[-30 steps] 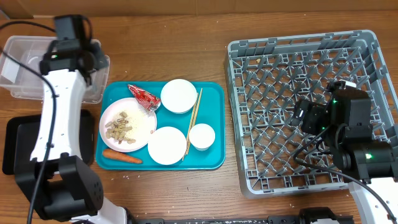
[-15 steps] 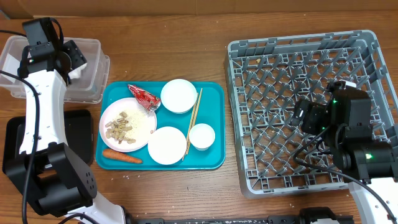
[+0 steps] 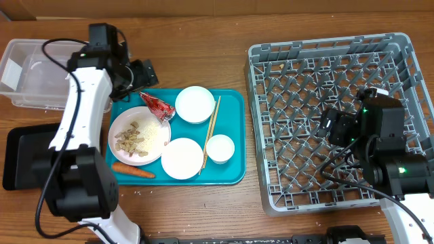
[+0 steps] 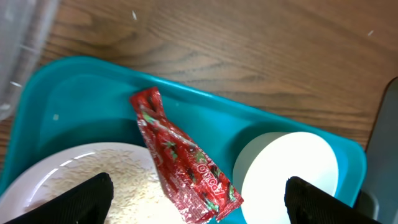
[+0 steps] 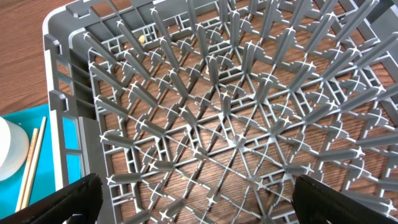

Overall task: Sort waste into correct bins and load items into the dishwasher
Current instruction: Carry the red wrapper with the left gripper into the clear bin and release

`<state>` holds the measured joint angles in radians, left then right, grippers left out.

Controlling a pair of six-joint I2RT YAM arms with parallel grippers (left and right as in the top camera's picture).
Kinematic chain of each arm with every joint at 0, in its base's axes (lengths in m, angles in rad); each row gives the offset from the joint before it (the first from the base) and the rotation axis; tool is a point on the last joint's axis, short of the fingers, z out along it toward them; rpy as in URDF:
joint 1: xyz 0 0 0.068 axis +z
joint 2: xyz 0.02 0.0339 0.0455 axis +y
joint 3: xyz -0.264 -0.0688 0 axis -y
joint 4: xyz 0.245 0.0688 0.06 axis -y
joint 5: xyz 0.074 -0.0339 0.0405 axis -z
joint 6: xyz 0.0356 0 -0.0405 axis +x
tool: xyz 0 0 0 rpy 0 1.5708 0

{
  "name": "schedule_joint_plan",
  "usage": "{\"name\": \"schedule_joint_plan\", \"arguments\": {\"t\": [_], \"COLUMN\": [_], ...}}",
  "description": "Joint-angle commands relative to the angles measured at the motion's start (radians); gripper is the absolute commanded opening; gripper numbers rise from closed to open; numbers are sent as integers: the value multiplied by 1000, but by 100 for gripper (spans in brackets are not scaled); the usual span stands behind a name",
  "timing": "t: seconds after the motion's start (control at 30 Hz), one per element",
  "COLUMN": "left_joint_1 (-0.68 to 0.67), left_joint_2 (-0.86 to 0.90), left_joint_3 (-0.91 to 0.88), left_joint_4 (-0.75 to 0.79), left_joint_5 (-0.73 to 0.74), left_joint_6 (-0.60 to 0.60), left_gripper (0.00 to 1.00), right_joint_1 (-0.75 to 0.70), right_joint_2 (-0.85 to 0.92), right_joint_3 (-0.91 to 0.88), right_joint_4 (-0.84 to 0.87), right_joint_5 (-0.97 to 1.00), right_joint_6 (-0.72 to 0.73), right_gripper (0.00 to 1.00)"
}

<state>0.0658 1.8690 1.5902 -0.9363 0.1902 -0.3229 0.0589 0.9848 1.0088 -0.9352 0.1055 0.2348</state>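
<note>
Status: left end effector open, jaws wide, above red wrapper.
Wrapper lies on teal tray, far-left part, overlapping the food plate; right end effector open over dish rack.

The robot's left arm is built of smooth white shells linked by rounded black joints, with a thin black cable trailing from its upper end. The left claw is matte black; seen from the wrist camera, its fingers are dark, blunt-edged pads. The right arm is mostly boxy black housing dotted with small green lights, with black cables curling beneath it and a white shell at its lower end. The right claw is black too, with dark, faintly rough fingers.
</note>
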Motion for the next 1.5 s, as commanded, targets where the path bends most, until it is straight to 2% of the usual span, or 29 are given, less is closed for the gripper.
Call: {"name": "schedule_joint_plan", "arguments": {"t": [0.0, 0.17, 0.27, 0.43, 0.57, 0.63, 0.73, 1.0, 1.27, 1.47], "left_joint_1": [-31, -48, -49, -53, -51, -51, -51, 8, 131, 219], "left_joint_2": [78, 166, 206, 223, 223, 223, 212, 120, 48, 80], "left_joint_3": [-6, -6, -6, -5, 6, 18, 53, 272, 327, 323], "left_joint_4": [10, 14, 16, 22, 23, 20, 2, -101, -11, 30], "left_joint_5": [-80, -100, -93, -94, -94, -93, -93, -128, -343, -351], "left_joint_6": [-60, -74, -75, -74, -74, -74, -69, -35, -13, -13], "left_gripper": [89, 90, 84, 57, 22, 13, 9, 7, 4, 9], "right_joint_1": [-3, -3, -3, -3, -3, -3, -3, -3, -3, -3], "right_joint_2": [-6, -6, -6, -6, -6, -6, -6, -6, -6, -6], "right_joint_3": [26, 26, 26, 26, 26, 26, 26, 26, 26, 26], "right_joint_4": [3, -10, -18, -21, -20, -20, -20, -20, -20, -13], "right_joint_5": [11, 10, 11, 11, 11, 18, 35, 37, 37, 37], "right_joint_6": [2, 2, 2, 2, 2, 2, 2, 2, 2, 2], "right_gripper": [100, 100, 100, 100, 100, 100, 100, 100, 100, 100]}}
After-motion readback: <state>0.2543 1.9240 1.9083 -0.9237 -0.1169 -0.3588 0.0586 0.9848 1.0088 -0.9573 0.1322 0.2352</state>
